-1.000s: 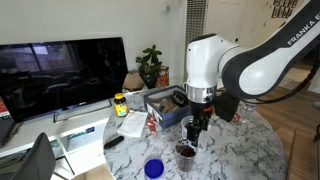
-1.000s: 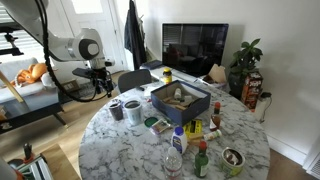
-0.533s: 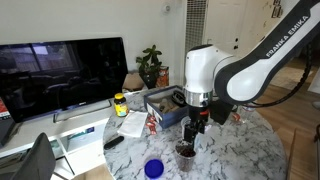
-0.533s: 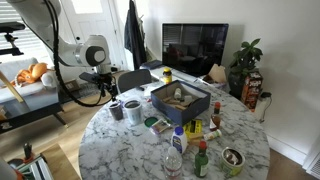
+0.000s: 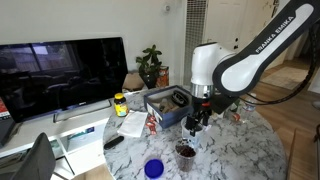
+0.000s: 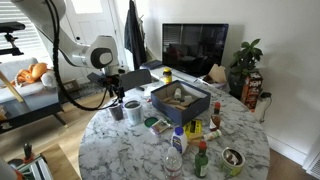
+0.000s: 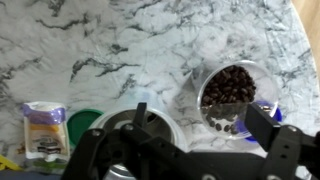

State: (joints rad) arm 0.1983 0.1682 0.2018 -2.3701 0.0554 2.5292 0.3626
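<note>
Shifted inward since a second ago: end effector (image 5: pixel 197 121), now further over the round white-marble surface (image 5: pixel 235 150), nearer the blue box (image 5: pixel 165 103), still close to the cup's mouth. Hangs empty, fingers (image 7: pixel 272 132) spread wide, touching nothing. Just below and nearer, upright toward the near edge, cup of coffee beans (image 5: pixel 186 150), uncovered and well filled. Left of that cup in the wrist view, partly hidden by the end effector, grey cup (image 7: pixel 150 105); further left, green lid (image 7: pixel 85 122) and small packet (image 7: pixel 43 130). Near and left, blue lid (image 5: pixel 153 168). Elsewhere on the marble, bottles (image 6: pixel 178 140). Behind, dark television (image 5: pixel 60 72) on a low white stand, potted plant (image 5: pixel 150 65), dark coat (image 6: pixel 133 35) hanging.
</note>
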